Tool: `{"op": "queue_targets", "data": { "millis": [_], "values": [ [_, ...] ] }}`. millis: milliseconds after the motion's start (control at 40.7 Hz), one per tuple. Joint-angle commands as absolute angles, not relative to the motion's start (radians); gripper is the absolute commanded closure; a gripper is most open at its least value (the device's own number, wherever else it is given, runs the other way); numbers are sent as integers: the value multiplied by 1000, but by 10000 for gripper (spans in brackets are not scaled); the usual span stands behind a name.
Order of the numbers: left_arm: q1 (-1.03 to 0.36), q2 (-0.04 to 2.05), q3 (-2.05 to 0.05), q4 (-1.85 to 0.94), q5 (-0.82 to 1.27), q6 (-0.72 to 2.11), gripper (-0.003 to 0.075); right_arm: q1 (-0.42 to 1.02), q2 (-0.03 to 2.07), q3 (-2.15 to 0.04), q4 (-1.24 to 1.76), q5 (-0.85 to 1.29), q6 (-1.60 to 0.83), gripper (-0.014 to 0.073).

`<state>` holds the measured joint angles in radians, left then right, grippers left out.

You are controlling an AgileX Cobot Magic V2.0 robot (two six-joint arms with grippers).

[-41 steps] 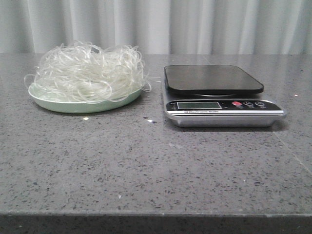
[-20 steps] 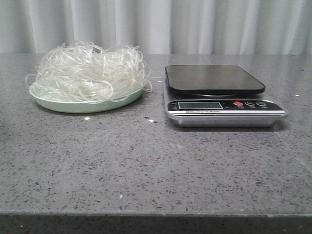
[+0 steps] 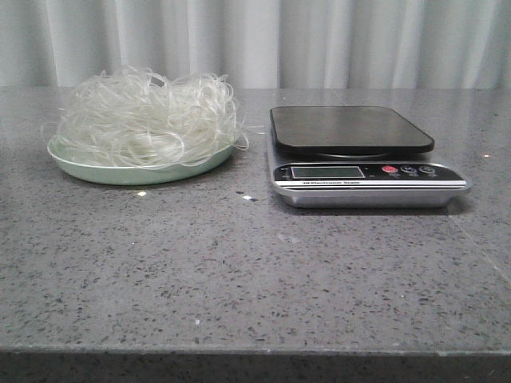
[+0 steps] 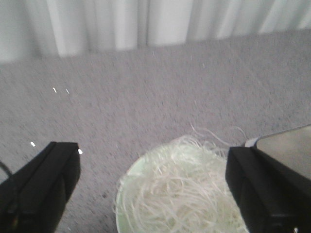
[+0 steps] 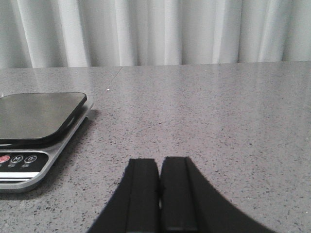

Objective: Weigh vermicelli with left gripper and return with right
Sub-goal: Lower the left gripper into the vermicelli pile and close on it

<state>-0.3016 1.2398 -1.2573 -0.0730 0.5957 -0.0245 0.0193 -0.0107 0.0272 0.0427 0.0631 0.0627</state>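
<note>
The vermicelli [image 3: 148,120] is a fluffy heap of thin whitish strands that fills a pale green plate [image 3: 136,175] at the table's back left. To its right stands a silver kitchen scale [image 3: 367,179] with a bare black platform [image 3: 351,129]. Neither gripper shows in the front view. In the left wrist view my left gripper [image 4: 151,149] is open wide above the vermicelli [image 4: 180,194], and its black fingers [image 4: 43,184] are apart from the strands. My right gripper [image 5: 159,162] is shut on nothing, low over the table to the right of the scale [image 5: 29,167].
The table is grey speckled stone [image 3: 255,271] with a white curtain [image 3: 255,40] behind it. A corner of the scale [image 4: 286,148] lies close to the left gripper's right finger. Loose strands trail off the plate toward the scale.
</note>
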Motion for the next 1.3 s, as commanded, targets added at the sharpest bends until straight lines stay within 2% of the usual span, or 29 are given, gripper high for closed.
{"op": "queue_targets", "data": {
  "millis": [0,369,1082,1205,1279],
  "values": [
    [-310,1280,-1321,-113,606,-23,27,16,-26,20,28,-6,62,443],
    [-310,1494,-1412,-225,843,-23,27,16,-26,20,28,-6,62,443],
    [-316,1676,-1415,-239,836,-23,27,16,-26,20,28,-11,62,443],
    [-316,1685,-1415,-239,838,-23,60,16,-26,20,28,-11,62,443],
    [-316,1685,-1415,-239,840,-23,118,16,-26,20,28,-11,62,443]
  ]
}}
